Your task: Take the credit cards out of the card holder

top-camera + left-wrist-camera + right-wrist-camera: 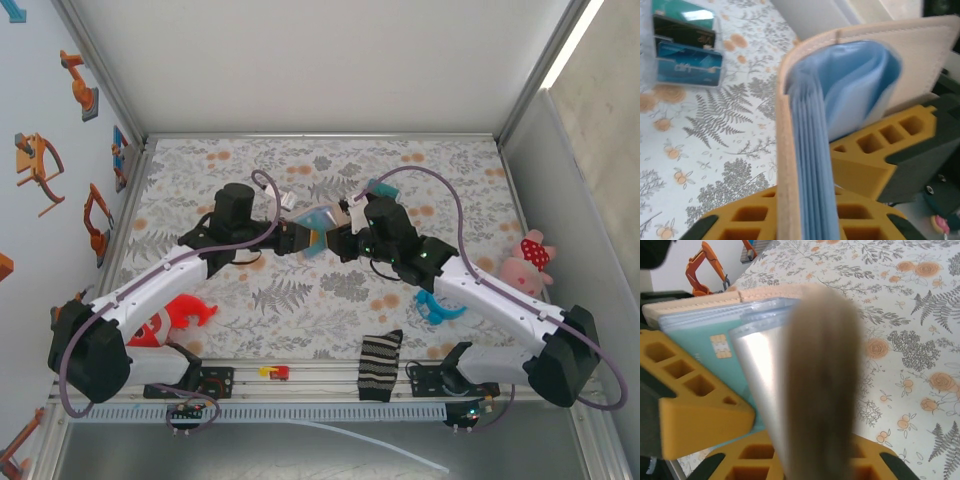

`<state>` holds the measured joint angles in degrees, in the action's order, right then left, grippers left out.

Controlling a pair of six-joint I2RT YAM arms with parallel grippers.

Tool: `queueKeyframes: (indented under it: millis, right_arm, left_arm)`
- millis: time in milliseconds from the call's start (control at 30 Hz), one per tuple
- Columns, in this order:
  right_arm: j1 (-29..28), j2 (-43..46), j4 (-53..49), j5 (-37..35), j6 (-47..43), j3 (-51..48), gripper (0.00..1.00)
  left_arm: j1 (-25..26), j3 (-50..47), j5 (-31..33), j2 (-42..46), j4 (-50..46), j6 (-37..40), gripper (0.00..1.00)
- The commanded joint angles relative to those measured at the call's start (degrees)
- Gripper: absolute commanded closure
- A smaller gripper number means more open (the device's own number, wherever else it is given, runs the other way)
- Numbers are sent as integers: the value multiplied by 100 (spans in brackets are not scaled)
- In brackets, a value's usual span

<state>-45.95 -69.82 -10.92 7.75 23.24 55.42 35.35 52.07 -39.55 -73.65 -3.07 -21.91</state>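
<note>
The card holder [318,238] is hanging open above the middle of the counter [300,160], pinched from both sides. The left hand [300,240] is clamping its tan cover beside the blue sleeves, and the right hand [340,243] is gripping the opposite flap. A teal card [715,350] is sitting in one sleeve. A card block [685,55] is lying farther back on the counter
</note>
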Motion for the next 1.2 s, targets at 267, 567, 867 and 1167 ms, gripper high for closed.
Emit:
queueKeyframes:
  millis: [267, 567, 867, 1167]
  right_arm:
    - [60, 359, -688, -1411, 209, 5, 46]
    - [60, 373, -1428, -1713, 561, 177, 50]
    - [62, -43, -579, -646, 974, -25, 63]
    - [62, -871, 459, 516, 1467, -120, 83]
  left_arm:
    - [66, 477, 1441, 116, -1901, 652, 98]
    - [118, 1016, 2047, -776, -3236, 663, 98]
    - [173, 1118, 1608, -995, -3192, 626, 97]
    - [151, 882, 775, -1314, -2469, 404, 97]
